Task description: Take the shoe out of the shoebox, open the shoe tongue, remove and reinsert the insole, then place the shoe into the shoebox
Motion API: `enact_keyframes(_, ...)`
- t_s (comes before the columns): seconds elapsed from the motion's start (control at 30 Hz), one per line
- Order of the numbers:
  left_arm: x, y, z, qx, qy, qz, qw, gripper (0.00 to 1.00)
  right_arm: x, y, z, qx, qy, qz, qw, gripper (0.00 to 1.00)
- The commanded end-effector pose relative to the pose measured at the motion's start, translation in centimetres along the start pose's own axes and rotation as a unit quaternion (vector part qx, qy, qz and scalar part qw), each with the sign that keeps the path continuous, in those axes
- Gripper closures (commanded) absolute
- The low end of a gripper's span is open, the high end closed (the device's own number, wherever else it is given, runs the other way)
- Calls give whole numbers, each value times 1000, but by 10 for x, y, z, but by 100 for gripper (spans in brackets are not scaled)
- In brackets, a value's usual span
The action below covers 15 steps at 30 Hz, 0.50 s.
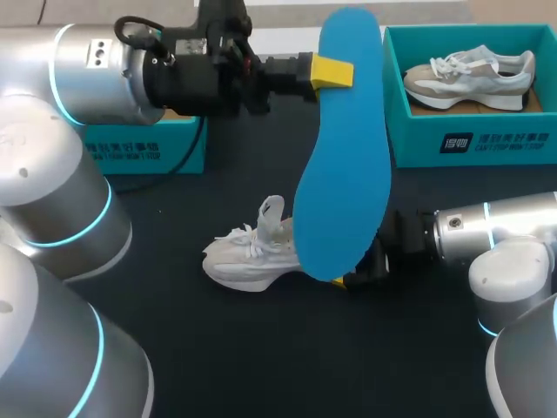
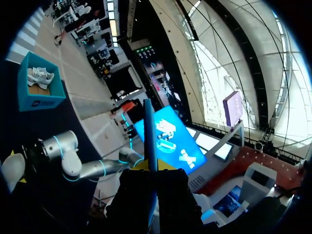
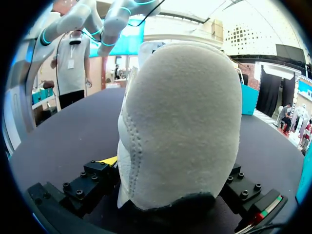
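Observation:
A large blue insole (image 1: 344, 148) hangs upright over the middle of the table, and my left gripper (image 1: 335, 72) is shut on its upper edge. In the left wrist view the insole (image 2: 149, 131) shows edge-on, running out from between the fingers. A white shoe (image 1: 248, 252) lies on the black table, toe to the left, tongue raised. My right gripper (image 1: 352, 277) sits low at its heel, partly hidden behind the insole. In the right wrist view the heel (image 3: 180, 122) fills the space between the widely spread fingers (image 3: 92, 183). A grip is not evident.
A teal shoebox (image 1: 474, 139) at the back right holds a second white and beige shoe (image 1: 470, 77). Another teal box (image 1: 148, 148) stands at the back left, mostly behind my left arm. Bare black table lies in front of the shoe.

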<state>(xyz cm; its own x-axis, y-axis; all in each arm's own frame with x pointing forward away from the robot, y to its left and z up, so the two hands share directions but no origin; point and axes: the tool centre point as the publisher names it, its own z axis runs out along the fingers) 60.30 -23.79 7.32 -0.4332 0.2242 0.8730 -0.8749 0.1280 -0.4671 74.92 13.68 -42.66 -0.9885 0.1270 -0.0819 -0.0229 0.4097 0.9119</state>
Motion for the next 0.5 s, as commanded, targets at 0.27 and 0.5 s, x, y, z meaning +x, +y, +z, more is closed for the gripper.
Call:
enact_keyframes(0.27, -1, 2, 0, 2, 0, 0, 1000, 100, 3, 2, -8, 29, 0, 0, 1000, 0)
enact_keyframes(0.5, -1, 2, 0, 2, 0, 0, 1000, 100, 3, 11, -19, 65, -2, -3, 998, 0)
